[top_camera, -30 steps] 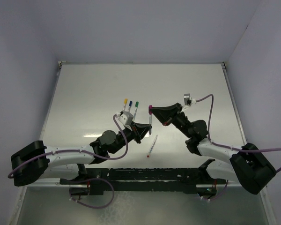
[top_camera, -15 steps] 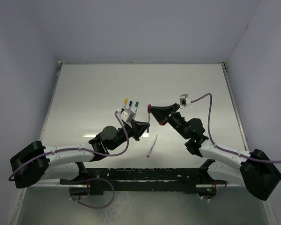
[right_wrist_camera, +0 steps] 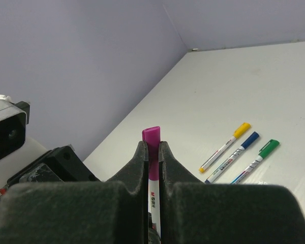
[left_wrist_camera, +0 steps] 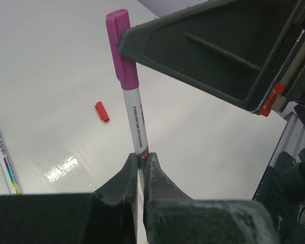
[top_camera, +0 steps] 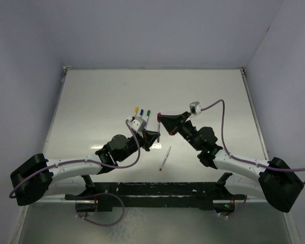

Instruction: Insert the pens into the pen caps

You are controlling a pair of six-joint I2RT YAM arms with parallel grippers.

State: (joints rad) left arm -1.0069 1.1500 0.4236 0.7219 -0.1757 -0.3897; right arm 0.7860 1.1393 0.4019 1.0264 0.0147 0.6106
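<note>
A whitish pen (left_wrist_camera: 133,119) with a purple cap (left_wrist_camera: 121,48) on its top end is held upright between both grippers above the table. My left gripper (left_wrist_camera: 141,156) is shut on the pen's lower barrel; in the top view it (top_camera: 156,133) sits just below the cap. My right gripper (right_wrist_camera: 152,146) is shut on the purple cap (right_wrist_camera: 152,135), also seen from above (top_camera: 160,119). A loose red cap (left_wrist_camera: 101,111) lies on the table. An uncapped pen with a red end (top_camera: 165,157) lies near the middle front.
Three capped pens lie side by side behind the grippers: yellow (right_wrist_camera: 225,146), blue (right_wrist_camera: 233,156) and green (right_wrist_camera: 255,160). They also show in the top view (top_camera: 142,113). The white table (top_camera: 101,91) has a raised rim and purple walls around it.
Both grippers, with the purple-capped pen between them, have shifted a little to the left. The right arm has stretched further out. Both grips hold.
</note>
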